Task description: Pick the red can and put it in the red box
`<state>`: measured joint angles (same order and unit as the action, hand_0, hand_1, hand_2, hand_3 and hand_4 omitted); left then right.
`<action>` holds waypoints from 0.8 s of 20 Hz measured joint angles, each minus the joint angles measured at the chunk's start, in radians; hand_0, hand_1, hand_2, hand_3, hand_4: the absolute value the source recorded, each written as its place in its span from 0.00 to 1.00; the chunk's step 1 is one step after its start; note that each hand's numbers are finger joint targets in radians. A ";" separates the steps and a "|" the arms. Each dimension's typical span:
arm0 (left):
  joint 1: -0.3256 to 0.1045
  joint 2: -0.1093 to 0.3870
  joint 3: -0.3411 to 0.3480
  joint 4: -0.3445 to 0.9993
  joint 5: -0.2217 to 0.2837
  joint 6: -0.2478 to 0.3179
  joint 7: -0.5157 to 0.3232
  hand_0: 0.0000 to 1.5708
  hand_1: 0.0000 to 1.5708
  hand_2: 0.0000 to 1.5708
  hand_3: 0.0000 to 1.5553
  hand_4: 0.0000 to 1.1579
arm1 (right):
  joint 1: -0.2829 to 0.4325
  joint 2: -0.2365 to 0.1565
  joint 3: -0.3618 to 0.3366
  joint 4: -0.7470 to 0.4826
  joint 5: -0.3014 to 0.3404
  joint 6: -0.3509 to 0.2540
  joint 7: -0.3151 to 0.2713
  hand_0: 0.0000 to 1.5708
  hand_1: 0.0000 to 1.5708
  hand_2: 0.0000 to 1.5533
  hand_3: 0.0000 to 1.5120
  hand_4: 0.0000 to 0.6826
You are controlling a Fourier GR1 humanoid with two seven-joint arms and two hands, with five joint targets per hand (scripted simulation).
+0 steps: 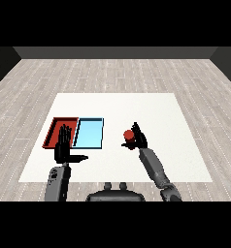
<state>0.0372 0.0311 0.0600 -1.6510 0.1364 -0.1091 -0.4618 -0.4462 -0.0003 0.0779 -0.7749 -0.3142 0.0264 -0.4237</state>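
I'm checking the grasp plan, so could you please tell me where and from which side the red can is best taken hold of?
Probably round its side wall, from the right. The red can looks upright, right of the light blue tray, and the right hand is already open beside it on that side. The left hand is open over the red tray.

You see a matt white surface [137, 104], smooth and unmarked, over a floor [112, 72] of pale grey wood-look planks with visible grain. The red tray [53, 127] and light blue tray [90, 133] look like smooth, flat-coloured plastic without gloss. The red can [129, 135] shows plain matt colour. Each robot hand, left [64, 147] and right [139, 140], looks matt black; both forearms read dull grey.
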 measured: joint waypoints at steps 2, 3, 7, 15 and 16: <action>-0.026 0.008 0.012 0.026 0.003 -0.002 0.001 0.00 0.00 0.00 0.00 0.00 | -0.001 0.000 0.011 0.017 0.010 -0.042 -0.023 0.97 0.97 0.97 0.97 0.72; -0.032 0.004 0.007 0.027 -0.001 0.004 0.004 0.00 0.00 0.00 0.00 0.00 | 0.001 0.000 0.029 0.001 0.005 -0.068 -0.014 0.97 0.97 0.97 0.97 0.72; -0.019 0.003 0.003 0.009 -0.006 0.010 0.007 0.00 0.00 0.00 0.00 0.00 | -0.011 -0.007 0.037 0.013 0.044 -0.128 0.011 0.98 0.98 0.95 0.94 0.84; -0.028 0.012 0.014 0.002 0.012 0.004 0.030 0.00 0.00 0.00 0.00 0.00 | -0.008 -0.003 0.079 -0.019 0.110 -0.215 0.076 0.97 0.97 0.95 0.93 0.80; -0.024 0.006 0.009 0.010 0.002 0.008 0.014 0.00 0.00 0.00 0.00 0.00 | -0.008 -0.005 0.077 -0.030 0.118 -0.217 0.093 0.97 0.97 0.95 0.93 0.80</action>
<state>0.0132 0.0367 0.0687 -1.6407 0.1386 -0.1010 -0.4483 -0.4539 -0.0058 0.1548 -0.8046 -0.1964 -0.1904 -0.3303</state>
